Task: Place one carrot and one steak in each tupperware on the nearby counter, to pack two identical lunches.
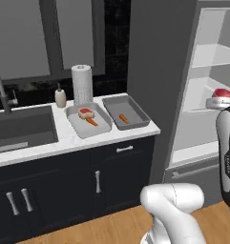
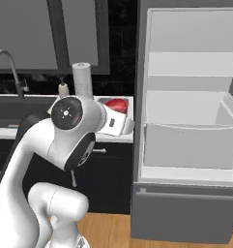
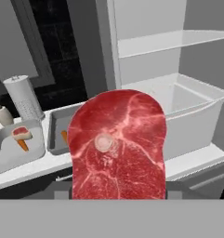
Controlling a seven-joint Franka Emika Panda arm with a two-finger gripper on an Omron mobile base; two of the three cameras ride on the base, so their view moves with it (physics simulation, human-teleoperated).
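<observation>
Steak red, white-marbled, round bone spot, pinched in end effector beside fridge.

A: Where is the arm?
B: In the left base view it rises from the lower right, its dark forearm upright along the right edge. In the right base view it arches up from the lower left, wrist near centre.
A: And the gripper?
B: At the right edge, mid-height, clamped on a steak, jaws part open around it.
</observation>
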